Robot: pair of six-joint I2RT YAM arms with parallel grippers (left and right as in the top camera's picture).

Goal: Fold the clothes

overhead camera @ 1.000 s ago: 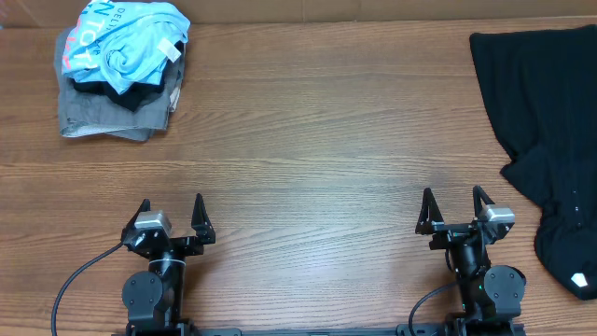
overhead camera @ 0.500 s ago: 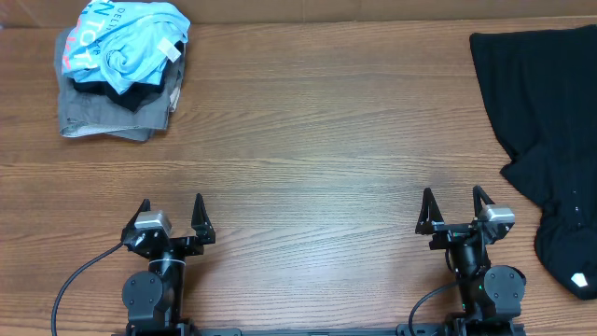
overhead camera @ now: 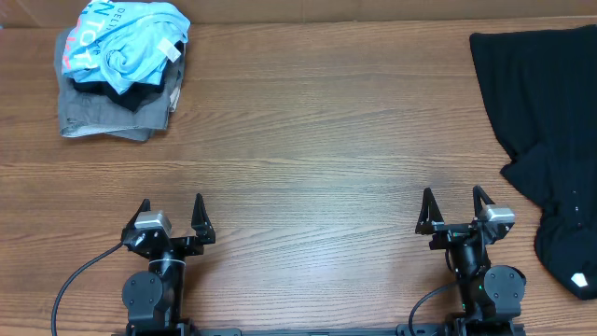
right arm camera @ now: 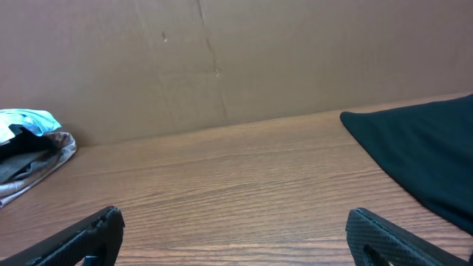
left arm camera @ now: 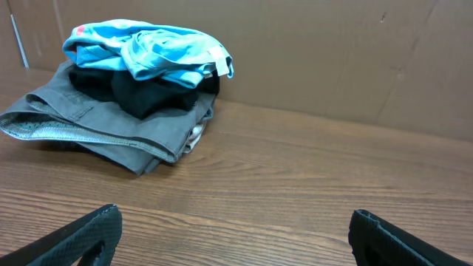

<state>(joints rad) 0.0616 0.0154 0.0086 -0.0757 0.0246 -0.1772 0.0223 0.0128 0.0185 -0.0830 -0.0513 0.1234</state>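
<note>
the folding looks not yet begun. the large black shirt of soft fabric [overhead camera: 546,131] lies crumpled at the far right edge of the brown wood-grain tabletop [overhead camera: 317,140], part of it running out of the overhead view, so its whole outline cannot be made out. it is neither spread flat nor squared up. the upper part lies fairly smooth, while the lower part is bunched into loose ridges, with a small round white logo [overhead camera: 578,279] showing near the bottom corner. in the right wrist view its near edge lies flat and dark on the wood.

the left pincer [overhead camera: 171,202] and the right pincer [overhead camera: 452,192] both stand wide open and empty near the front edge, well apart from the shirt. by my reading everything is left: drag the shirt to the middle, flatten it, then fold it.

at the far left corner a light blue garment with lettering [overhead camera: 131,42] sits on a grey folded garment [overhead camera: 103,117], apart from the work.
</note>
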